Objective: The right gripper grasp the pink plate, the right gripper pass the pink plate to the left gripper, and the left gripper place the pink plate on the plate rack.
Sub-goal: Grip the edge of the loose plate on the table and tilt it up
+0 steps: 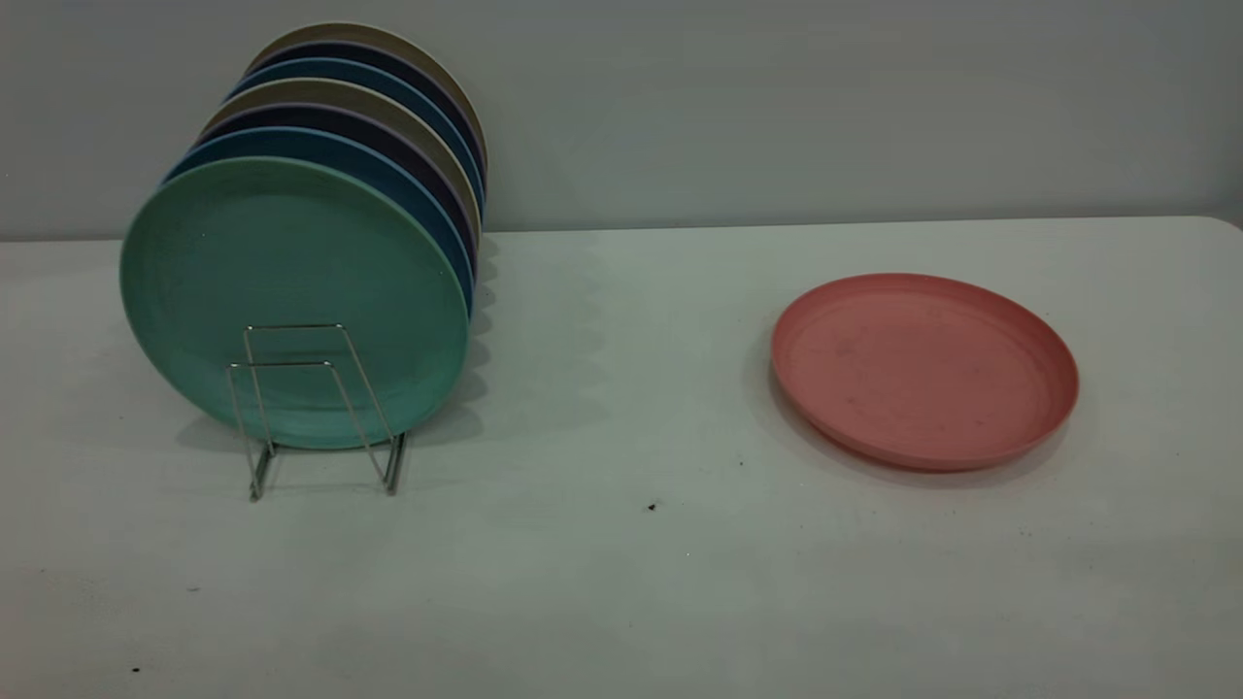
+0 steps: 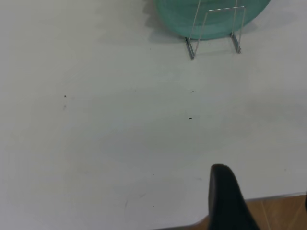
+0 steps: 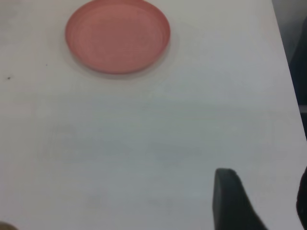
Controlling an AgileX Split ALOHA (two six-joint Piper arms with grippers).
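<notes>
With the pink plate (image 1: 923,369) lying flat on the table (image 1: 621,544), well apart from the plate rack (image 1: 316,408), we judge the first grasp unstarted: our right hand (image 3: 261,201), fingers apart, must reach its rim.

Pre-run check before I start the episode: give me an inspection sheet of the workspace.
Surface: white table, a few small dark specks.
Job's things: pink plate lies flat on the table's right side, untouched. Plate rack stands on the left, its front wire loops free.
Clutter: teal-green plate stands upright at the front of a row of stacked plates in the rack.
Grippers: left gripper is short of the rack, at the table edge; right gripper is short of the pink plate; both hold nothing.
Cables: nothing seen.
Surroundings: plain grey wall behind the table.
</notes>
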